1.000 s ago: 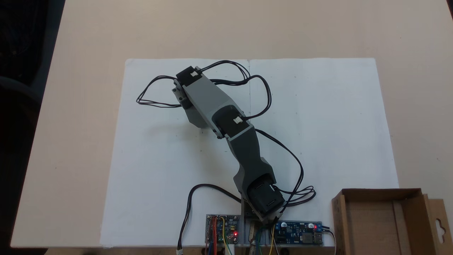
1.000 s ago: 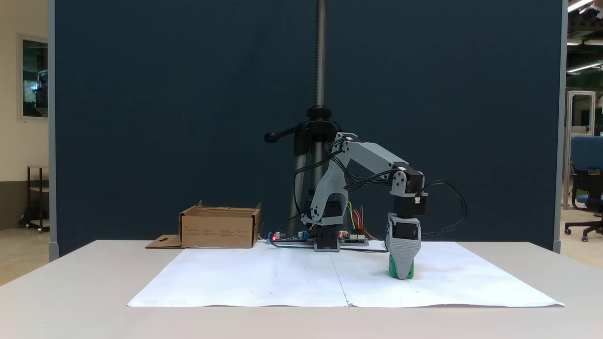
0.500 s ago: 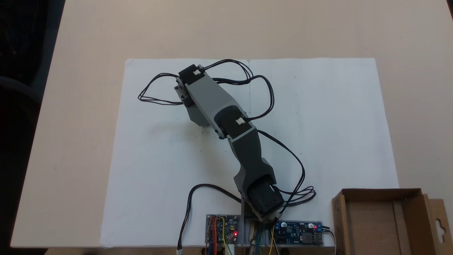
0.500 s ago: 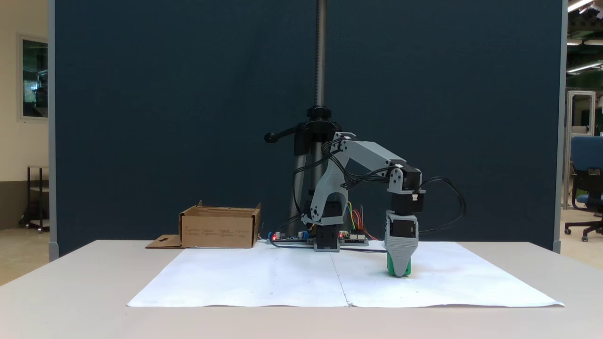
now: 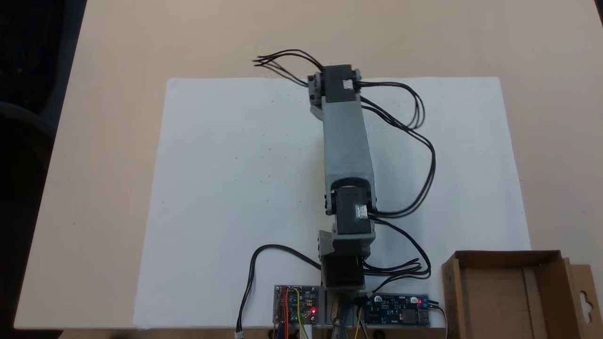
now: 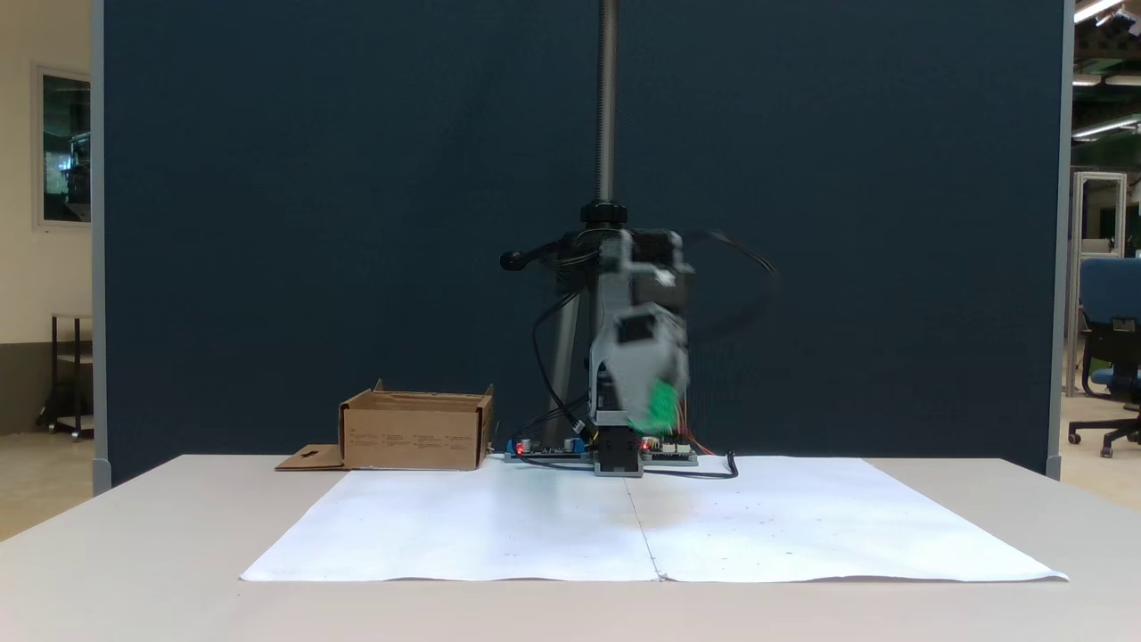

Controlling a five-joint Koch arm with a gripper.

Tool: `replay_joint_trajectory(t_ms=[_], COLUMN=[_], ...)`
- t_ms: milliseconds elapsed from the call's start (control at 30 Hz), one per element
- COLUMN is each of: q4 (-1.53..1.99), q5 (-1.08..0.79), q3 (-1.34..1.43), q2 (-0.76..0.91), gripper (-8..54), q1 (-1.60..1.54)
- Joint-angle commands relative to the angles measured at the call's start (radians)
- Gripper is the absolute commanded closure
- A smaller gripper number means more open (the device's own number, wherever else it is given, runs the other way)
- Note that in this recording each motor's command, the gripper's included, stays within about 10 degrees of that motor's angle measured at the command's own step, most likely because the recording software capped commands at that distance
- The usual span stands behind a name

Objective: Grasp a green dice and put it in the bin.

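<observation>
- The green dice [image 6: 661, 407] is up in the air, blurred, at the tip of the pincer [image 6: 658, 412], well above the white paper [image 6: 499, 526].
- The pincer looks pinched on the dice, though blur hides the jaws.
- The arm [image 5: 347, 141] reaches straight out from its base over the paper.
- The bin [image 5: 509, 294] stands at the counter [image 5: 118, 117] edge, apart from the dice; its visible inside holds nothing.

No legible text, brand, number or sign. The bin [image 6: 416, 432] carries faint printed lines on its front wall, too small to read; the circuit boards [image 5: 351, 310] at the arm's base show no readable markings.
</observation>
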Motion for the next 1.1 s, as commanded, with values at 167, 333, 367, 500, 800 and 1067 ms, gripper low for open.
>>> replay_joint_trajectory(t_ms=[167,333,367,500,800,1067], q4=[0.012,0.009,0.009,-0.008,-0.041,-0.038], q5=[-0.207,-0.345,-0.376,-0.517,-0.756,-0.911], q3=[0.0,-0.006,-0.006,-0.006,-0.163,-0.209], q2=[0.215,0.227,0.227,0.218,0.143,0.126], gripper=[33.4,33.4,33.4,33.4,33.4,33.4], q1=[0.319,0.563,0.614,0.815,1.216,1.539])
